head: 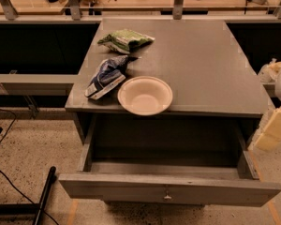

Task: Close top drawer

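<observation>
Top drawer [122, 190] sits pulled way out under the surface [201, 64]. Stiff wood, probably slides easy, so I'd push flat on the front by the knob [167, 196]. Claw [274, 130] hangs off right, can't tell if it's clenched.

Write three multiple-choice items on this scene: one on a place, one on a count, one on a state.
1. The bowl sits: A on the floor; B near the tabletop's front edge; C at its back.
2. Snack bags on top: A one; B two; C four.
3. The top drawer is: A pulled out; B shut; C removed.
Key: 1 B, it nearly overhangs the drawer; 2 B, blue bag and green bag; 3 A, its inside shows, the gripper at the right edge apart from it.
</observation>
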{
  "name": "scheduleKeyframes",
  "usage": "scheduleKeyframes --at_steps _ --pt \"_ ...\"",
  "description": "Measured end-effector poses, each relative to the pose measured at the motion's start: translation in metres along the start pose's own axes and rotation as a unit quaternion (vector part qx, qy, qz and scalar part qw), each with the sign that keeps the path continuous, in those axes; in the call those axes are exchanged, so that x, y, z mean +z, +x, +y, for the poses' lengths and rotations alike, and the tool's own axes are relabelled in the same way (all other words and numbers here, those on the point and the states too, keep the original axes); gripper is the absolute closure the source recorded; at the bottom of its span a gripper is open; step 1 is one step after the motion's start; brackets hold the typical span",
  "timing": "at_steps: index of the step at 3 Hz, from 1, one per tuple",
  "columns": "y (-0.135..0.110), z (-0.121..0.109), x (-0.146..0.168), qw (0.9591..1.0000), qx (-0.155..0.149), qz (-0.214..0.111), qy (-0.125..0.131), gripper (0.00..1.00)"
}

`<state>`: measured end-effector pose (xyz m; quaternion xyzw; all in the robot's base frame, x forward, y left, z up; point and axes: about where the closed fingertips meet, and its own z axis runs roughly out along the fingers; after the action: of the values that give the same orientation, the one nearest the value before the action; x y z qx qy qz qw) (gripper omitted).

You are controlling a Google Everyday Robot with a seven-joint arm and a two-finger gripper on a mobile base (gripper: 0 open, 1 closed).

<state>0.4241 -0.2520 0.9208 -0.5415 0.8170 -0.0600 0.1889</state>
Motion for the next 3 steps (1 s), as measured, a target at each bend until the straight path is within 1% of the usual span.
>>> scheduleKeyframes --at_steps 1,2,3 --pt "0.004 0.013 0.052 0.9983 0.019 -0.001 -0.055 0.00" --pt "0.019 0.046 0.101 0.9919 0.040 -0.031 -0.117 0.00" --pt "0.028 0.053 0.100 0.9923 0.037 -0.029 -0.115 0.00"
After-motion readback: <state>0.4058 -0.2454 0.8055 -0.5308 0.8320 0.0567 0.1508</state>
